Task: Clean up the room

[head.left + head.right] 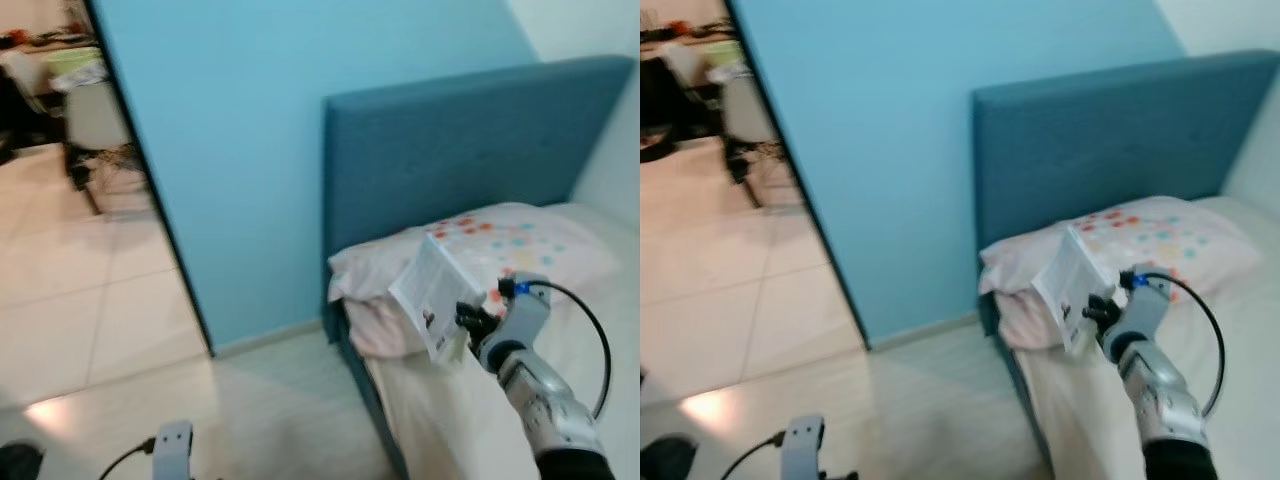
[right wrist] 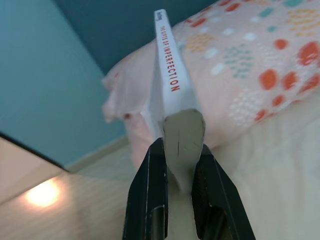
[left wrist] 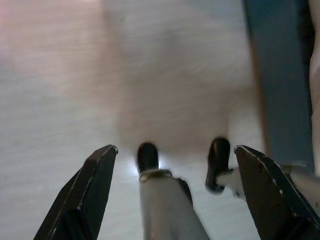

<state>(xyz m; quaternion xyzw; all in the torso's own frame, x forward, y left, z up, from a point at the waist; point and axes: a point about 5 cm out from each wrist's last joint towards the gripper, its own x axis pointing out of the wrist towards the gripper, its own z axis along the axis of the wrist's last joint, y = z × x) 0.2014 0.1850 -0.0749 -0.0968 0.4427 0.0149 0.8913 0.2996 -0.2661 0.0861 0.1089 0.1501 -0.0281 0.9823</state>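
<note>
A thin white paperback book [image 1: 432, 297] with red lettering along its spine sits lower right of centre in the left eye view, held up in the air over the near edge of the bed and just in front of the pillows. The right hand [image 2: 179, 190] pinches its lower corner, both black fingers [image 2: 149, 200] pressed against the covers, with the spine pointing away from the wrist. The silver right arm [image 1: 545, 405] rises from the lower right corner of the frame, a black cable [image 1: 595, 330] looping beside it. Behind the book lies a pale pink pillow with orange and teal dots [image 1: 505, 245], stacked on a second plain pink pillow [image 1: 385, 325]. They rest on the cream sheet of the bed [image 1: 470, 420], against a dark blue padded headboard [image 1: 470, 150]. A light blue wall [image 1: 250, 150] fills the centre, and a tiled floor [image 1: 80, 300] opens at the left. The left hand [image 3: 175, 195] hangs over pale flooring with its fingers spread wide apart.
</note>
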